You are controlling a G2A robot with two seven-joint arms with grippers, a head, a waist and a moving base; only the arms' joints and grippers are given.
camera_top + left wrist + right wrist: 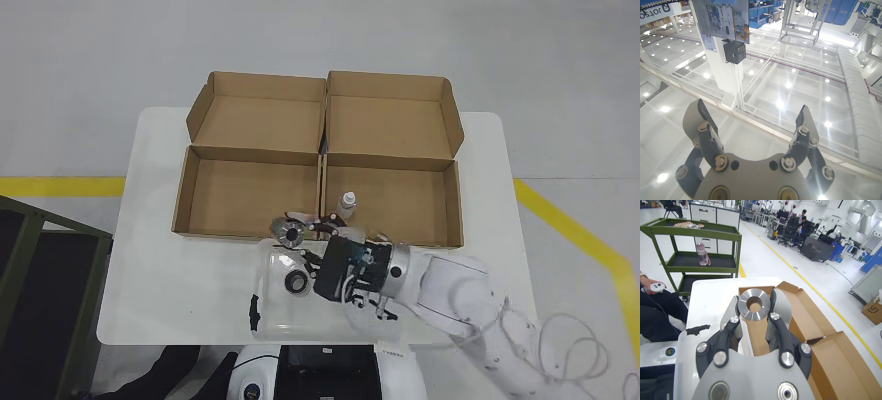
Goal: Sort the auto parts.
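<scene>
My right gripper (754,297) is shut on a shiny metal ring (754,304) with a round centre hole. From above, the ring (291,235) hangs at the front wall of the left cardboard box (240,195), just beyond the clear tray (275,322). A black ring part (297,284) lies in the tray, and a small black piece (254,310) sits at its left edge. A small white bottle (348,203) stands in the right cardboard box (400,205). My left gripper (751,106) is open, holds nothing and points up at the ceiling.
Both boxes have their lids folded back toward the far side of the white table (150,260). A green shelf cart (30,300) stands on the floor to the left of the table. Bare table lies left of the tray.
</scene>
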